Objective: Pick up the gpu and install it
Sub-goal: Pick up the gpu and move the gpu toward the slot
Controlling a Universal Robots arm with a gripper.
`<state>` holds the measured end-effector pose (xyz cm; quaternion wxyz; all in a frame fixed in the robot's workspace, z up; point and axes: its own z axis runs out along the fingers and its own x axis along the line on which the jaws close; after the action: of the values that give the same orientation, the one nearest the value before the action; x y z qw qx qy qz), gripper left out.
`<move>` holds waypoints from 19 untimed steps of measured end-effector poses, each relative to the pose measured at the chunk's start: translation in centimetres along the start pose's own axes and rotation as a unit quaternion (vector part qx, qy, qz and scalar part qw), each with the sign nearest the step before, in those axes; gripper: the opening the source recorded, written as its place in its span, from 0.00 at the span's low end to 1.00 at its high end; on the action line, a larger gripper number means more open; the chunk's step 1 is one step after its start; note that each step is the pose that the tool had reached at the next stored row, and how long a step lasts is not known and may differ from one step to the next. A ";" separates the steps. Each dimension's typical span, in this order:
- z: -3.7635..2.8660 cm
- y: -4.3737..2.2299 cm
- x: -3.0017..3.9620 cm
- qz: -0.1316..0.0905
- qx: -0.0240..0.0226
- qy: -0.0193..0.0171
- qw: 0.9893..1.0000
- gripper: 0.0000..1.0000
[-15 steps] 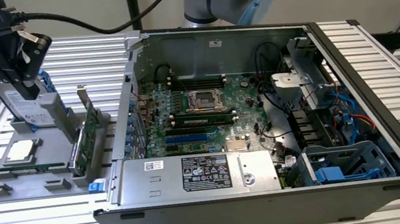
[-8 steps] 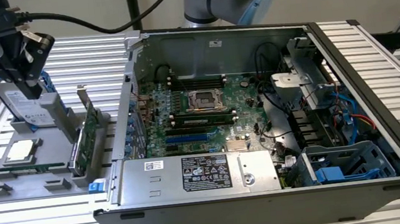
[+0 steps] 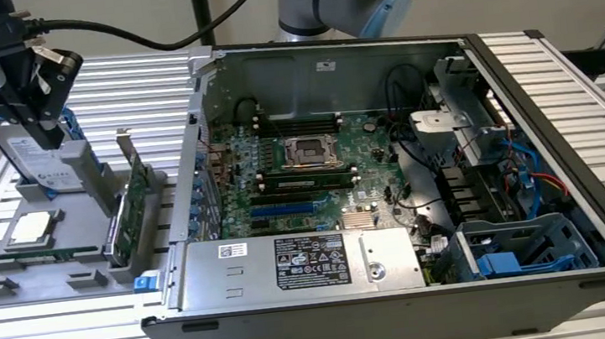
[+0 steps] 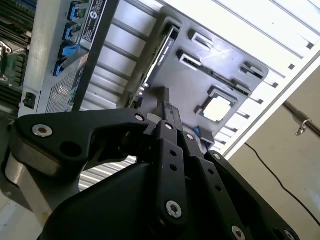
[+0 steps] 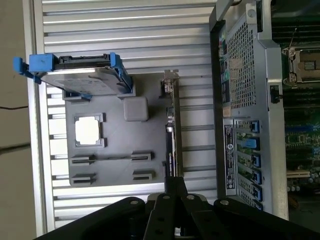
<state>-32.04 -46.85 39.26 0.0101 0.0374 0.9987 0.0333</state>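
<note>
The gpu (image 3: 127, 206) is a thin green card with a silver bracket. It stands on edge in a slot of the grey holder (image 3: 67, 283), on the exterior view's left beside the open computer case (image 3: 575, 191). The first wrist view shows the gpu (image 5: 172, 127) edge-on, and so does the second wrist view, where the gpu (image 4: 161, 52) looks dark. My gripper (image 3: 49, 139) hangs above the holder, up and to the exterior view's left of the card, in front of the hard drive. Its black fingers (image 5: 175, 182) are shut together with nothing between them, and the gripper (image 4: 165, 100) stands apart from the card.
On the holder there are also a silver hard drive with blue rails (image 3: 38, 168), a square processor (image 3: 35, 230) and a narrow memory stick (image 3: 47, 254). The case holds a green motherboard (image 3: 302, 169), a power supply (image 3: 290, 268) and blue drive bays (image 3: 515, 261). A ribbed metal table (image 3: 562, 66) lies underneath.
</note>
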 end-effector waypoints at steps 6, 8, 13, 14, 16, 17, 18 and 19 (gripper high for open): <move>0.00 0.00 0.00 0.000 -0.001 0.000 1.000 1.00; 0.00 0.00 0.00 0.000 -0.002 0.000 1.000 1.00; 0.02 0.00 0.00 0.000 -0.008 0.001 1.000 1.00; 0.02 0.00 0.00 0.000 -0.008 0.001 1.000 1.00; 0.09 -0.01 0.00 0.000 -0.008 0.001 1.000 1.00; 0.13 -0.01 0.00 0.000 -0.008 0.001 1.000 1.00; 0.19 -0.01 0.00 0.000 -0.008 0.001 1.000 1.00; 0.26 -0.02 0.00 0.000 -0.008 0.001 1.000 1.00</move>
<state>-32.03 -46.85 39.00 0.0098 0.0375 0.9984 0.0417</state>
